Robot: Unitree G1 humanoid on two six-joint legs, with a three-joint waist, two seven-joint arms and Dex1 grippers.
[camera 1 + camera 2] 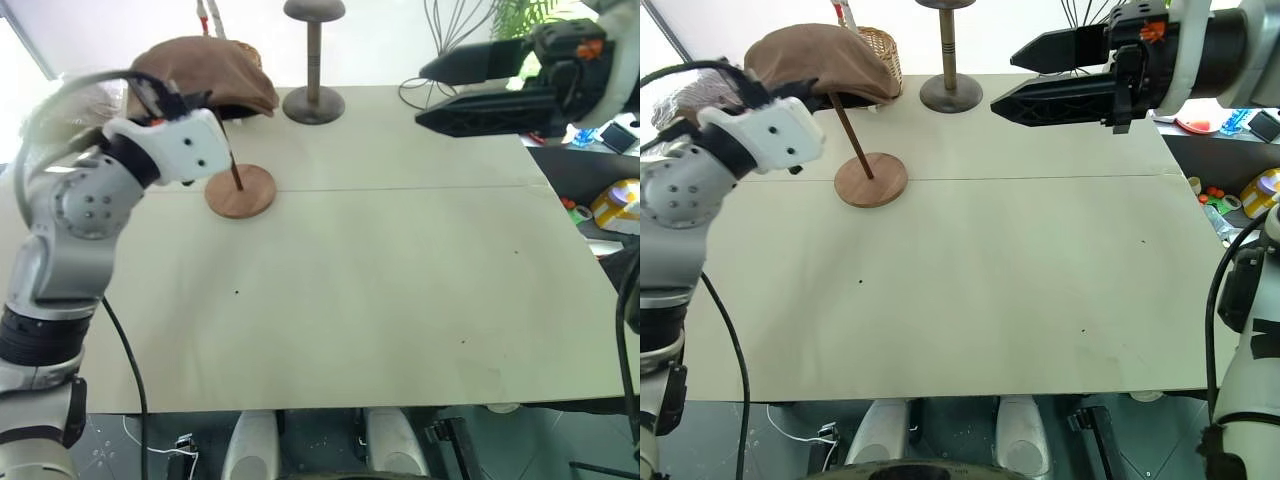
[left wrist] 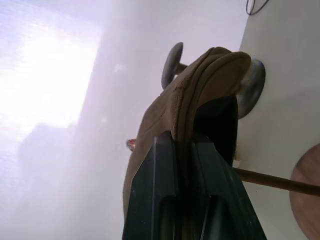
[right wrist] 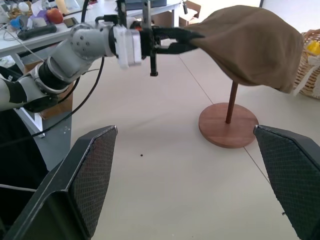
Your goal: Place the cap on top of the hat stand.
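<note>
L gripper (image 3: 192,42), jaws pinched on the rim of the soft brown fabric flat cap (image 1: 815,60), holds it draped over the reddish-brown wooden hat stand (image 1: 870,178), likely to square it, while R gripper (image 1: 1005,75) hovers beside the stand, jaws wide, empty.

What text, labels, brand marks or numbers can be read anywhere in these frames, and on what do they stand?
None can be read.
The cap: plain brown fabric, no label showing.
The hat stand: bare wood, no marking.
The left gripper, shut on the cap's edge, and the right gripper, open: no lettering visible.
The grey stand and wicker basket: nothing written.
The clutter beside the table: too small and blurred to read.
</note>
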